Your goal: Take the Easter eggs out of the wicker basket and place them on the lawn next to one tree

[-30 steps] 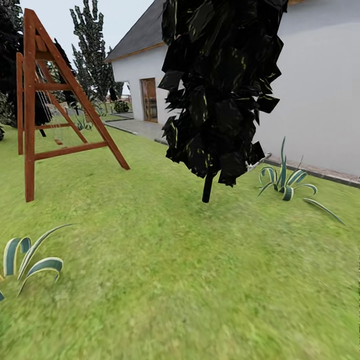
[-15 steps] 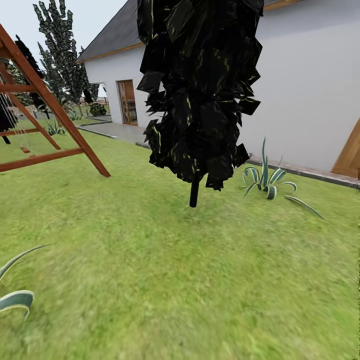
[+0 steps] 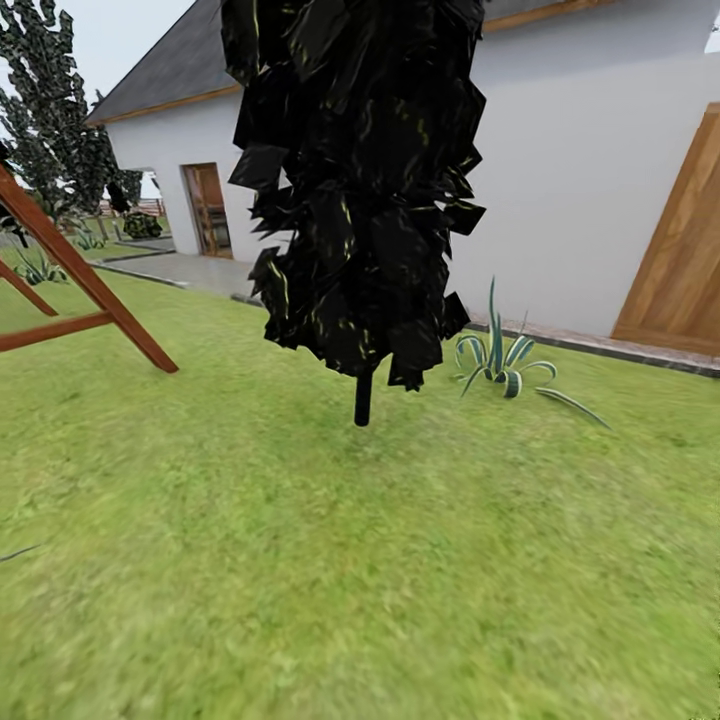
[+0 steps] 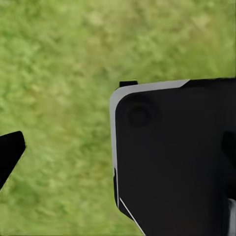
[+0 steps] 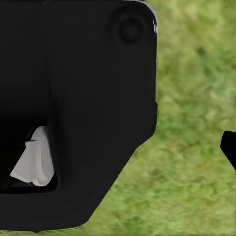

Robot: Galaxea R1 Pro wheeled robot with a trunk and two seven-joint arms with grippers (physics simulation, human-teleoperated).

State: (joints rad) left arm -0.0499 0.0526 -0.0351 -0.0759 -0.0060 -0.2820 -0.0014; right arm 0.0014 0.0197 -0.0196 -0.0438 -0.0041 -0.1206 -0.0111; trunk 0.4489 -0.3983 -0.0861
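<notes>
The lawn (image 3: 300,560) spreads out as bright green grass in front of me in the head view. The Easter eggs and the wicker basket are out of view. In the left wrist view, one dark fingertip (image 4: 10,152) of my left gripper pokes in at the picture's edge over grass, beside a big black part of the robot (image 4: 177,157). In the right wrist view, one dark fingertip (image 5: 230,147) of my right gripper shows at the edge beside another black robot part (image 5: 78,108). Neither view shows how the jaws stand.
A dark cone-shaped, thin-stemmed tree (image 3: 362,400) stands straight ahead. A striped spiky plant (image 3: 500,365) grows right of it. A red-brown wooden swing frame (image 3: 90,290) is at left. Behind are the white house wall (image 3: 580,200), a wooden door (image 3: 685,250) and grey paving (image 3: 190,268).
The whole head view has swung to the right, so the camera moved. The swing frame and near striped plant slid off to the left, and a wooden door came in at right.
</notes>
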